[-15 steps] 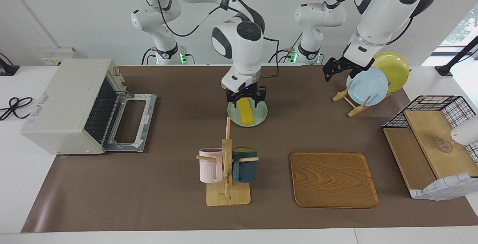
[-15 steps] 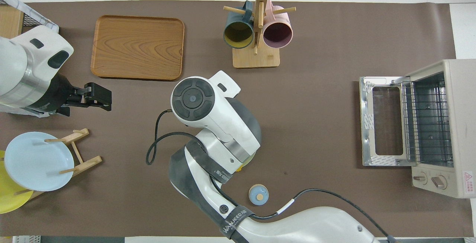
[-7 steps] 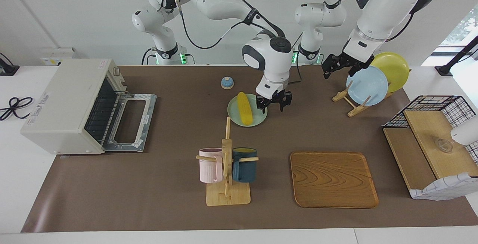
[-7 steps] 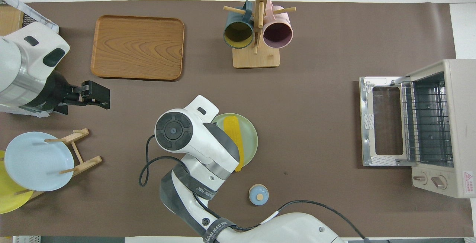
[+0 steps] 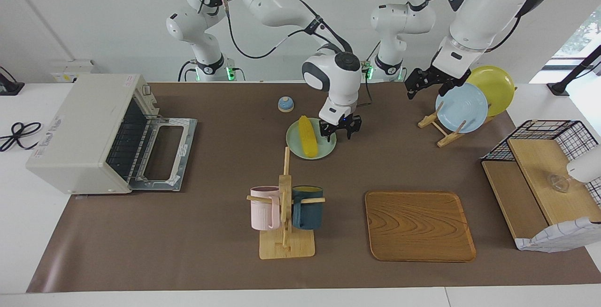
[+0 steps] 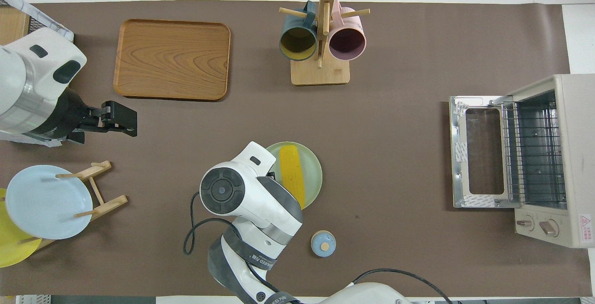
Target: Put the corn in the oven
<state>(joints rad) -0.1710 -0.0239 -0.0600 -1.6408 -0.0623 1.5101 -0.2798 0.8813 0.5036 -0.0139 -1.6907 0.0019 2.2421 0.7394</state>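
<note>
- The corn (image 5: 307,136) lies on a pale green plate (image 5: 328,149), mid-table.
- The toaster oven (image 5: 84,131), at the right arm's end, has its door (image 5: 164,153) down and only its wire rack inside.
- The right gripper (image 5: 340,131) hangs just beside the corn, seemingly not touching; its fingers stand apart, empty.
- The left gripper (image 5: 420,86), spread wide, waits by the plate rack (image 5: 439,126).

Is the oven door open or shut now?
Open. The oven has its door folded down flat on the table, and the wire rack inside shows.
</note>
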